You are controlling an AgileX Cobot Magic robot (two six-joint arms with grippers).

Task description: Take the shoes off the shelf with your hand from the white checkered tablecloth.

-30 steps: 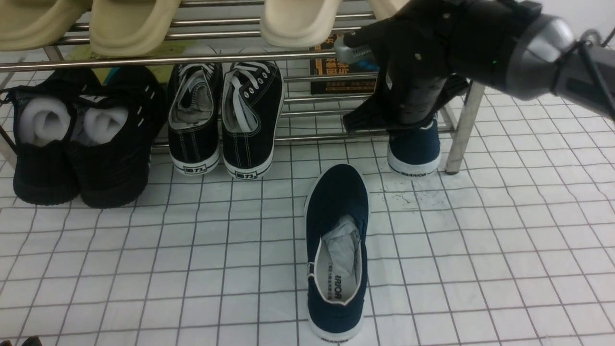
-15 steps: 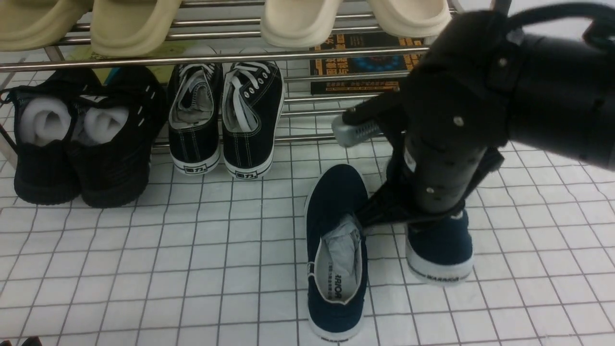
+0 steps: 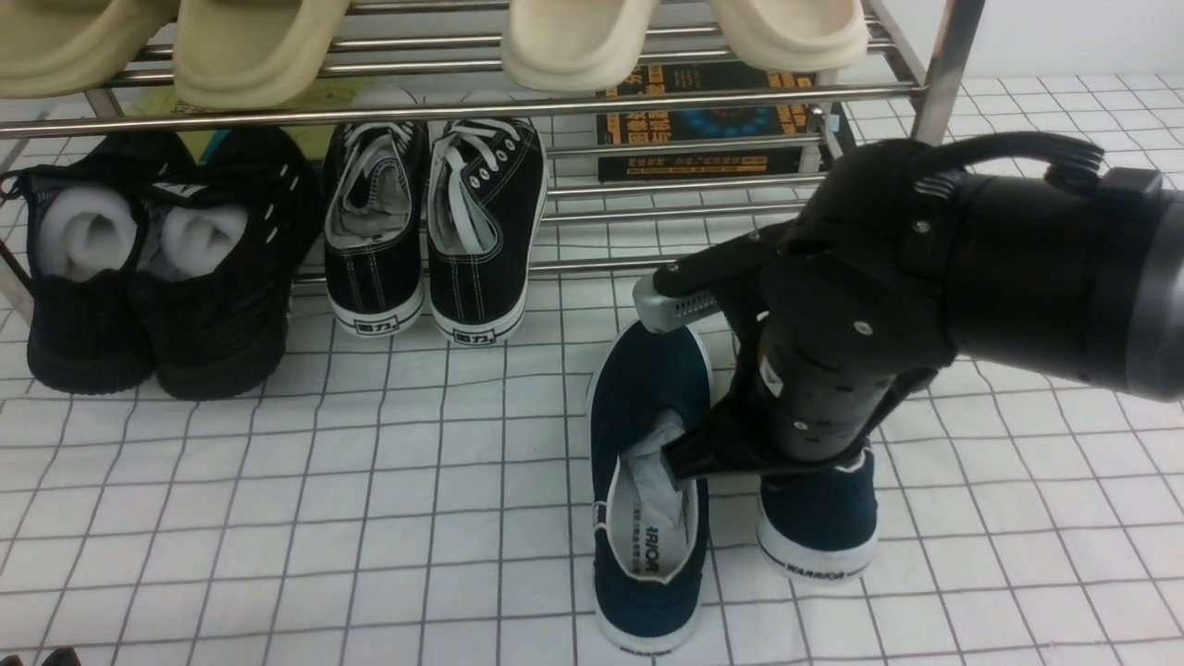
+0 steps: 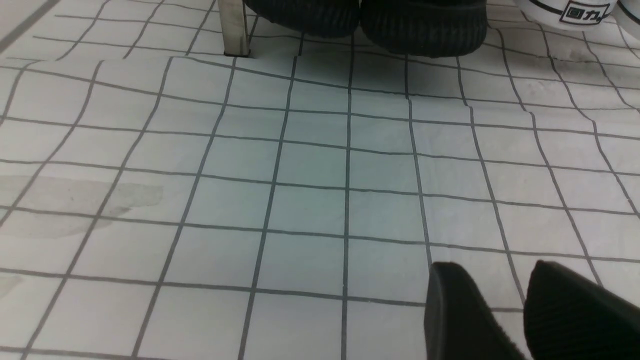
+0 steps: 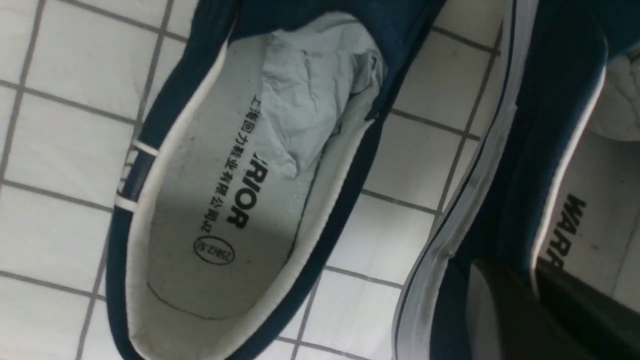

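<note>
One navy blue canvas slip-on (image 3: 647, 388) with a white rubber sole lies flat on the white checkered tablecloth (image 3: 277, 518), in front of the two-tier shelf of shiny metal rods (image 3: 462, 109), heel toward the front camera. Its opening is trimmed in white. Crumpled pale paper stuffing (image 5: 310, 85) fills the toe, and the insole carries black lettering ending in "RIOR", a line of Chinese characters and a small oval stamp.

The second navy slip-on (image 3: 819, 523) is just beside it on the right, off the shelf, with "WARRIOR" printed on its white heel strip. The black right gripper (image 5: 535, 300) pinches this shoe's side wall near the heel, one finger inside the opening and one outside. The wrist covers most of the shoe, so I cannot tell whether its sole rests on the cloth or hangs just above it.

The left gripper (image 4: 505, 320) hovers low over bare cloth, its two black fingers apart with nothing between them.
</note>
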